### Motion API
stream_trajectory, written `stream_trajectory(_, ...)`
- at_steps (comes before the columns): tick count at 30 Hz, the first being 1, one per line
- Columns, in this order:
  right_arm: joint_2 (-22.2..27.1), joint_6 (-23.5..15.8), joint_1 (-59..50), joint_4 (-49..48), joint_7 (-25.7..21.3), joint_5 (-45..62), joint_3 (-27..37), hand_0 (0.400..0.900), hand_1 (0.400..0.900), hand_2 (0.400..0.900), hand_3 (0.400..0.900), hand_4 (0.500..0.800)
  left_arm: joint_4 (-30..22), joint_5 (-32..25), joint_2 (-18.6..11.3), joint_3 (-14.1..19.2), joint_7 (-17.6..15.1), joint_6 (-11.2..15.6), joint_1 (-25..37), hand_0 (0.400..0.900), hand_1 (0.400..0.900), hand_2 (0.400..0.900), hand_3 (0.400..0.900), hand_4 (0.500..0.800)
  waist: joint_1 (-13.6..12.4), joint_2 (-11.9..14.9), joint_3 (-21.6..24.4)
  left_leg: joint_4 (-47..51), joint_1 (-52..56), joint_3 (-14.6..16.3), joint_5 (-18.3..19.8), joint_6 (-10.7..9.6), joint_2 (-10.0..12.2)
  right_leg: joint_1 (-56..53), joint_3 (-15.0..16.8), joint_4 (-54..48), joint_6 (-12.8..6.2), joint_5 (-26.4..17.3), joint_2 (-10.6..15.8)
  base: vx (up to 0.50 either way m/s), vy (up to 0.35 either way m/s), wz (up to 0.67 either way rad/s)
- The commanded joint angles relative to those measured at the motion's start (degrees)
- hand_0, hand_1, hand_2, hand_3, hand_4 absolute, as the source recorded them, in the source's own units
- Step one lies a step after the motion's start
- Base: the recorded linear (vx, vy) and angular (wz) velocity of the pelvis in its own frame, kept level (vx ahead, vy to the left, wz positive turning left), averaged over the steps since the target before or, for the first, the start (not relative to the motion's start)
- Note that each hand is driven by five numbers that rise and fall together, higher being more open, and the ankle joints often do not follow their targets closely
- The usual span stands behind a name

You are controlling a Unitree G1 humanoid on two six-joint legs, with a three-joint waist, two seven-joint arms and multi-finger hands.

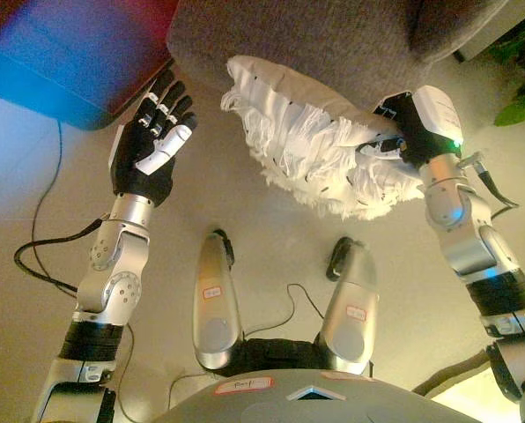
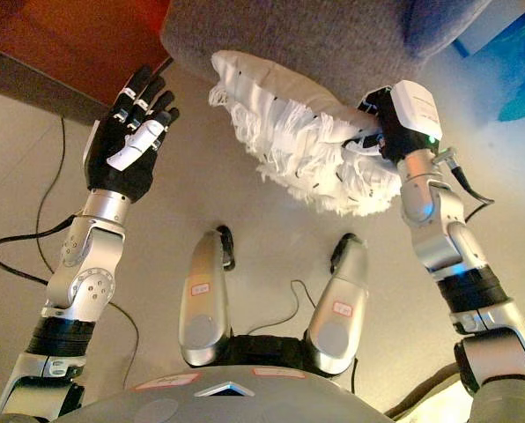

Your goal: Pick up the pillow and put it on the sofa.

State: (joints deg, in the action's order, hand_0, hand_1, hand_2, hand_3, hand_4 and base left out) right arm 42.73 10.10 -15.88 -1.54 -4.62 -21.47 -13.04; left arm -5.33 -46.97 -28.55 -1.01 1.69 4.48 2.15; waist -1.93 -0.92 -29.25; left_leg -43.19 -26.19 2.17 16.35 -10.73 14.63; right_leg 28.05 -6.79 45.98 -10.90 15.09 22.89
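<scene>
A white fringed pillow (image 1: 320,141) is held up against the front edge of the grey sofa (image 1: 306,35); it also shows in the right eye view (image 2: 302,132). My right hand (image 1: 402,132) grips the pillow's right end, with its fingers curled into the fringe. My left hand (image 1: 152,137) is open, its fingers straight, in the air to the left of the pillow and apart from it.
A dark red piece of furniture (image 2: 60,44) stands at the upper left beside the sofa. A green plant (image 1: 522,79) shows at the far right. The floor (image 1: 271,238) below is pale beige.
</scene>
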Motion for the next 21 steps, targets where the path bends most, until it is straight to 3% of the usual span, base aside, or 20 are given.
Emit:
stream_trajectory(1, 2.6, -9.5, -2.1, -9.6, -3.6, 2.0, 7.4, 0.4, 0.4, 0.4, 0.4, 0.5, -5.2, 2.7, 0.0, 1.3, -0.2, 1.5, -2.3, 0.9, 0.9, 0.9, 0.9, 0.8, 0.0, 3.0, 13.0, 9.6, 12.9, 0.9, -5.6, 5.9, 2.4, -1.2, 0.7, -16.4, -0.07, -18.4, 1.3, 0.19, -0.074, -0.05)
stream_trajectory(8, 4.6, -10.7, 0.5, -14.1, -0.9, 5.4, 10.1, 0.4, 0.4, 0.4, 0.4, 0.5, -5.6, 2.0, 0.0, 4.0, -0.7, -3.8, -5.6, 0.9, 0.9, 0.9, 0.9, 0.8, -0.7, 5.0, 17.9, 20.5, 23.0, 3.8, -8.3, 5.0, 2.2, -16.1, -4.4, -32.3, -1.13, -21.7, -0.6, 0.14, -0.045, -0.07)
stream_trajectory(15, 10.4, -12.4, -2.2, -14.5, 1.8, 12.0, 12.5, 0.4, 0.4, 0.4, 0.4, 0.5, -5.4, -0.3, -0.5, 4.8, 0.6, -4.8, -7.5, 0.9, 0.9, 0.9, 0.9, 0.8, -1.7, 6.0, 21.6, 28.5, 29.2, 5.4, -11.9, 3.9, 1.4, -23.5, -8.4, -42.7, -1.78, -26.2, -1.4, 0.06, 0.01, -0.04)
stream_trajectory(21, 18.0, -11.2, -12.8, -6.7, 5.3, 19.4, 8.4, 0.4, 0.4, 0.4, 0.4, 0.5, -6.3, -1.9, -1.4, 5.7, 1.1, -5.1, -9.1, 0.9, 0.9, 0.9, 0.9, 0.8, -4.0, 6.8, 23.9, 31.7, 31.0, 5.2, -14.4, 3.1, 1.3, -26.9, -10.8, -44.0, -1.03, -24.6, -3.2, 0.06, 0.01, 0.08)
